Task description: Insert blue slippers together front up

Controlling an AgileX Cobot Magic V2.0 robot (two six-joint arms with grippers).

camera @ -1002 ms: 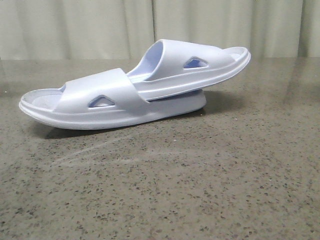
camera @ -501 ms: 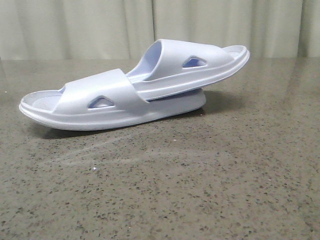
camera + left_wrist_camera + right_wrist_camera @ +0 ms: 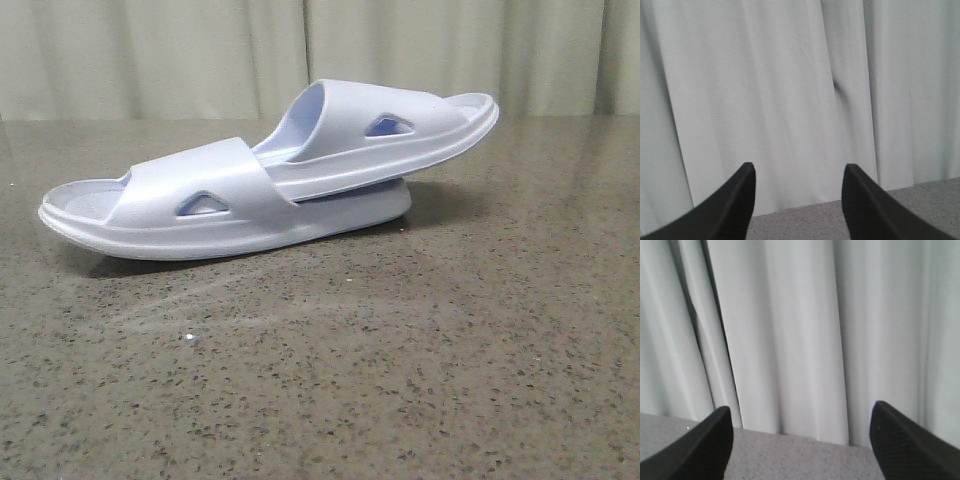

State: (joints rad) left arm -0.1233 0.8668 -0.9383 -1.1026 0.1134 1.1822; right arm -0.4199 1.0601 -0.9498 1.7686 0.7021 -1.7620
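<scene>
The slippers (image 3: 270, 185) are lying on the worktop (image 3: 400, 350), near the middle. One is tucked under the strap of the other, so the job is looking done. The best thing now, I think, is keeping both arms up and away, so nothing is getting bumped. The left fingers (image 3: 797, 210) are gaping open, holding nothing. The right fingers (image 3: 800, 450) are gaping wider, holding nothing too. The slippers are pale blue, soft-looking foam, with thick soles and little triangle holes.

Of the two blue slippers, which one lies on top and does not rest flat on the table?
The right slipper: one end is tucked under the strap of the left slipper, and it tilts upward.
</scene>
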